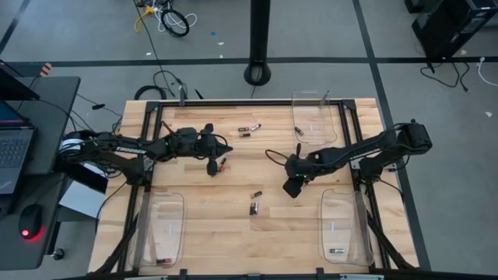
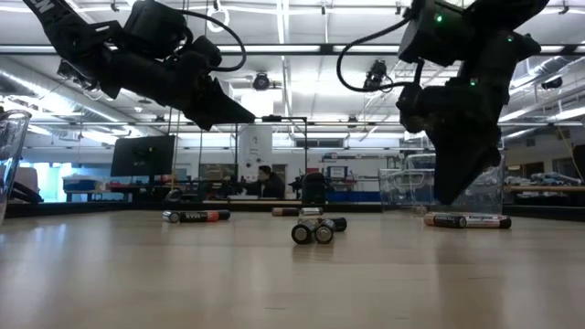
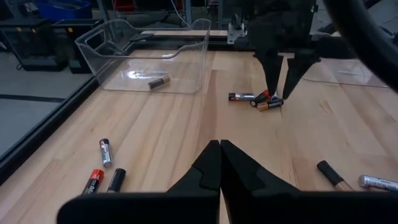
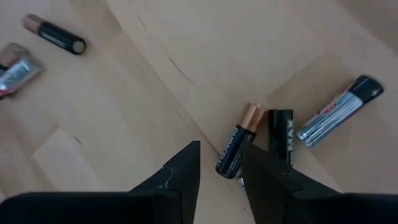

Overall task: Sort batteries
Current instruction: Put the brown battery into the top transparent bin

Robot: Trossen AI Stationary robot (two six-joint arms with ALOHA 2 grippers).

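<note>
While you're hovering the right gripper [image 4: 219, 169], half-open and empty, the copper-capped battery [image 4: 239, 142] is lying just ahead at 12 o'clock, long axis running along the finger gap. Left gripper [image 3: 220, 163] is sitting closed, farther off.

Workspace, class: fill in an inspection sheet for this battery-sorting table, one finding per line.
Surface: wooden table, dark frame.
Job's things: loose batteries mid-table, more near the far edge; single cells lie in three clear trays.
Clutter: nothing seen.
Grippers: left gripper shut, empty, above the table; right gripper slightly open, empty, over a black-and-copper cell.
Cables: loops on the floor beyond the table.
Surroundings: laptop and mouse on a side desk; a seated person far behind.
</note>
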